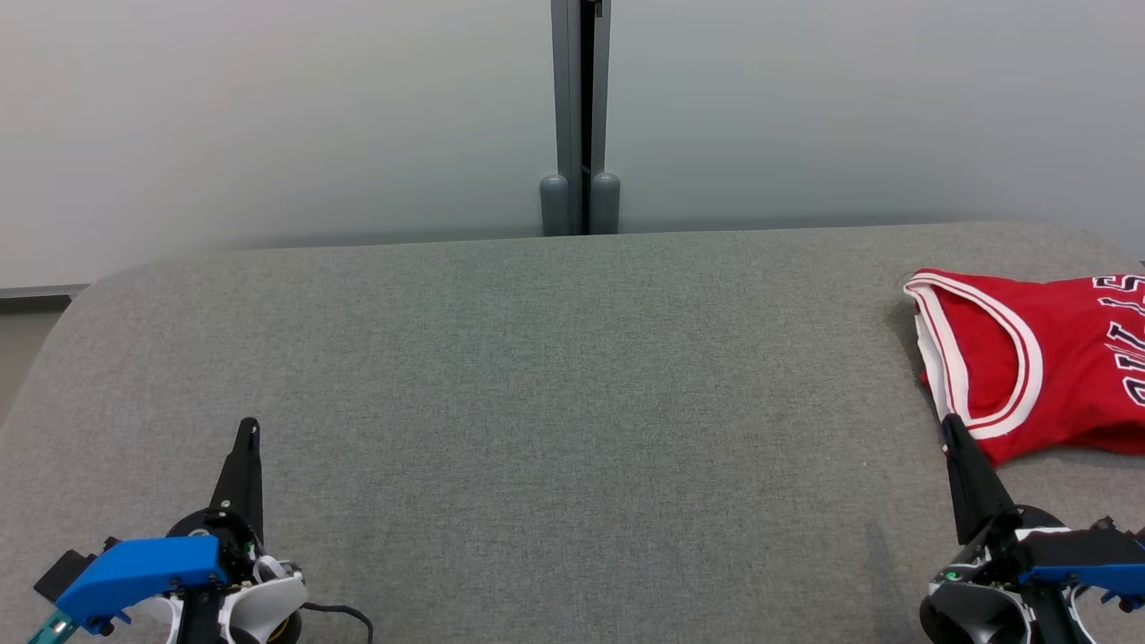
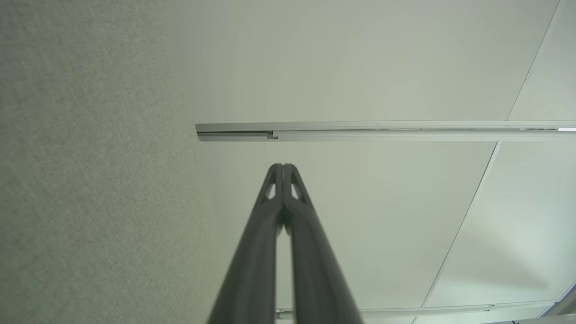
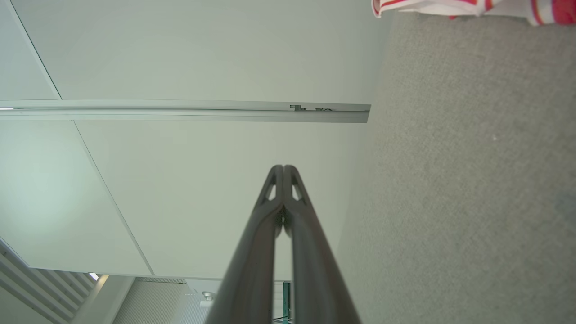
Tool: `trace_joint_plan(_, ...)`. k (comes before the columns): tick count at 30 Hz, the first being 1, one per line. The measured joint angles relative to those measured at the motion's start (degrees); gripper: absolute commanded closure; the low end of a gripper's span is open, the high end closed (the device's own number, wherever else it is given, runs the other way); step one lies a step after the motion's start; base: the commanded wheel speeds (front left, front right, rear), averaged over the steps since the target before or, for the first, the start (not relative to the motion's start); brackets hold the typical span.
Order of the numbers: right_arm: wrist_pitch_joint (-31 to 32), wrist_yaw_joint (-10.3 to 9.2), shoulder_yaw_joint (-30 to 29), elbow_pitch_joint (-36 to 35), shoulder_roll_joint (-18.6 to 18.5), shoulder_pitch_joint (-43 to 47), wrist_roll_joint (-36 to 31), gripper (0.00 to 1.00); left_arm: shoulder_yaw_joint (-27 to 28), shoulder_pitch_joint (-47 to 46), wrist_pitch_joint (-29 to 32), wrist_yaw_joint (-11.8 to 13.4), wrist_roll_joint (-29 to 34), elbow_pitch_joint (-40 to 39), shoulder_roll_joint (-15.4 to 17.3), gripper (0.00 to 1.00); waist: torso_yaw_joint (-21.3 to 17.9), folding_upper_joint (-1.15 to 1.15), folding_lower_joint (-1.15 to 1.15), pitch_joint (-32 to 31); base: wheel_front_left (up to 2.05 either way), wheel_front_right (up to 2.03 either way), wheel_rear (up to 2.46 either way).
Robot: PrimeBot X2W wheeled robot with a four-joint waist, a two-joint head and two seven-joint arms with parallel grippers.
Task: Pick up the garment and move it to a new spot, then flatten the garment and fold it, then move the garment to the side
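Observation:
The garment (image 1: 1042,353) is a red sleeveless jersey with white trim and dark lettering, lying folded at the far right of the grey fabric surface (image 1: 572,376), partly cut off by the head view's edge. Its white and red hem (image 3: 450,6) shows at the top of the right wrist view. My right gripper (image 1: 950,427) is shut, its tips just in front of the jersey's lower left corner, holding nothing. At the lower left, far from the jersey, my left gripper (image 1: 250,429) is shut and holds nothing. Both pairs of fingertips meet in the wrist views (image 2: 283,167) (image 3: 283,168).
A pale wall with a grey vertical post (image 1: 580,116) stands behind the surface's far edge. The surface has rounded corners at the left and right. A strip of floor (image 1: 18,349) shows beyond the left edge.

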Motion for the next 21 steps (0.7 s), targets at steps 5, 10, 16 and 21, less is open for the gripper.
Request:
trace_joint_plan(5, 0.07, 0.0, -0.05, 0.01, 0.03, 0.0, -0.01, 1.0, 0.0, 0.0, 0.01, 0.0, 0.01, 0.0, 0.0, 1.0, 0.0, 0.01, 0.0, 0.0, 0.0, 0.0, 0.0)
trace_joint_plan(10, 0.08, 0.0, -0.11, 0.01, 0.08, 0.0, -0.18, 1.0, 0.01, 0.0, 0.01, 0.0, 0.01, 0.0, -0.01, 1.0, 0.0, 0.01, 0.0, 0.0, 0.0, 0.0, 0.0)
trace_joint_plan(16, 0.21, 0.0, -0.16, 0.01, 0.12, -0.01, -0.18, 1.0, 0.01, 0.0, 0.01, 0.0, 0.01, 0.0, -0.01, 1.0, 0.0, 0.01, 0.0, 0.0, 0.0, 0.0, 0.0)
trace_joint_plan(21, 0.23, 0.0, -0.22, 0.01, 0.15, -0.01, -0.19, 1.0, 0.02, 0.0, 0.01, 0.0, 0.01, 0.0, -0.02, 1.0, 0.0, 0.01, 0.0, 0.0, 0.0, 0.0, 0.0)
